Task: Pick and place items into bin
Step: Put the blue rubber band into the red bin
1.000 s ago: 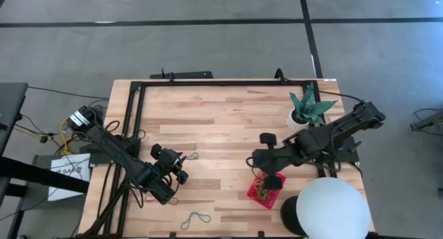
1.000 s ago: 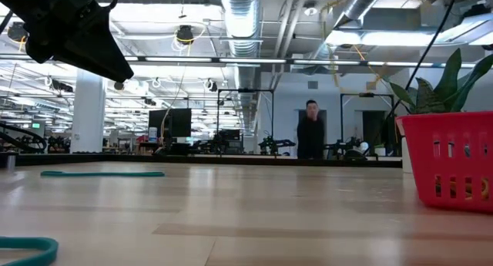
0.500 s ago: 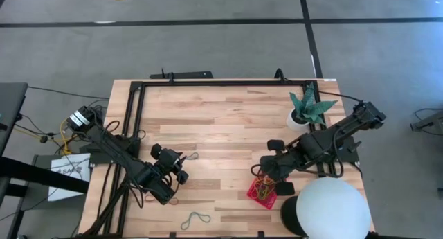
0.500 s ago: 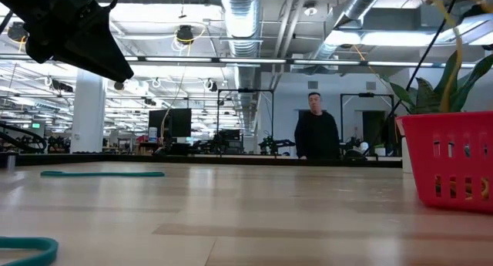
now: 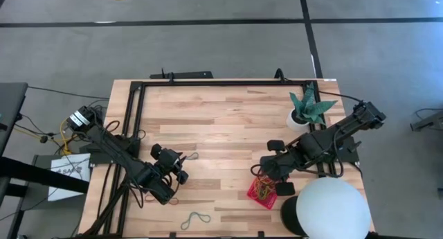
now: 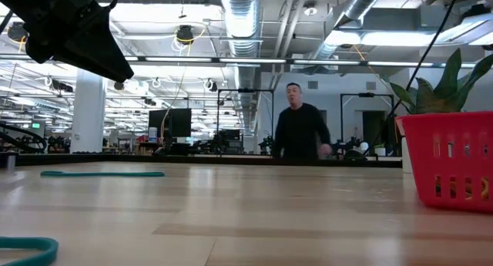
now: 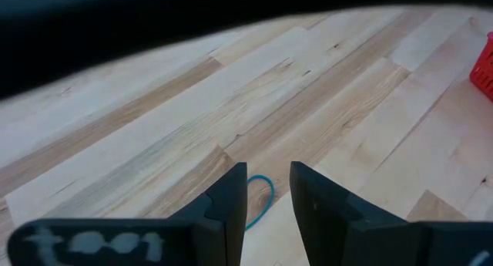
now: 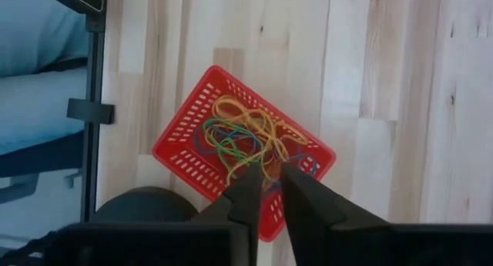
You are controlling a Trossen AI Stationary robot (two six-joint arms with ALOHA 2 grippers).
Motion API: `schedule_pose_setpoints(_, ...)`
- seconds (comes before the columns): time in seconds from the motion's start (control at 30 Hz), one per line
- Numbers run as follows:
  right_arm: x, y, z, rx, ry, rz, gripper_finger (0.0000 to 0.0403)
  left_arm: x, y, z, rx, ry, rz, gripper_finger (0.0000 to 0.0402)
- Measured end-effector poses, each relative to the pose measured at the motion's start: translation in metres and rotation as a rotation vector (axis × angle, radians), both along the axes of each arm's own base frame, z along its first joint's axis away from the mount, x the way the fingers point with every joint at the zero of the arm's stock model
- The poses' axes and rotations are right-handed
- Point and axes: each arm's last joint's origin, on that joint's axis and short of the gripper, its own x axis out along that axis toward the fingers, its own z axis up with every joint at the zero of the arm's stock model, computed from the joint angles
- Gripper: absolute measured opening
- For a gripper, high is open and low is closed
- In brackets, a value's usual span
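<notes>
Hovering right fingers (image 8: 266,190) over bin (image 8: 185,154); no readable writing.

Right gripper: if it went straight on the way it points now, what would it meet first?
Probably the tangle of coloured rubber-band loops in the small red plastic mesh basket; the right gripper hangs directly above it.

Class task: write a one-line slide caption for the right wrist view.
Right gripper poised above red bin holding tangled rubber bands.

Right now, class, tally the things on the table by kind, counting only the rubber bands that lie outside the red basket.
Loose rubber bands: 2
Red basket: 1
Potted plant: 1
White dome: 1
Total: 5
</notes>
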Motion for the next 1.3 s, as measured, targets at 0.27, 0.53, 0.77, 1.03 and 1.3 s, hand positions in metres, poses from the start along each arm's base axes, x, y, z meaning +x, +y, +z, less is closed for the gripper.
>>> schedule_pose_setpoints(0.27, 0.009, 0.001, 0.004, -0.046, -0.130, -0.010, 0.0070, 0.000, 0.000, 0.000, -0.003, -0.004, 0.002, 0.0091)
schedule_pose_setpoints(0.53, 0.057, 0.021, -0.024, -0.068, -0.273, 0.135, 0.0071, 0.000, 0.000, 0.000, -0.004, -0.004, 0.002, 0.0091)
schedule_pose_setpoints(0.77, 0.118, 0.040, -0.086, -0.045, -0.305, 0.182, 0.0071, 0.000, 0.000, 0.000, -0.005, -0.006, 0.001, 0.0091)
schedule_pose_setpoints(1.03, 0.166, 0.066, -0.118, -0.021, -0.368, 0.204, 0.0071, 0.000, 0.000, 0.000, 0.004, 0.003, -0.007, 0.0091)
schedule_pose_setpoints(1.3, 0.201, 0.090, -0.139, 0.024, -0.394, 0.236, 0.0071, 0.001, -0.001, 0.000, -0.002, -0.005, -0.007, 0.0091)
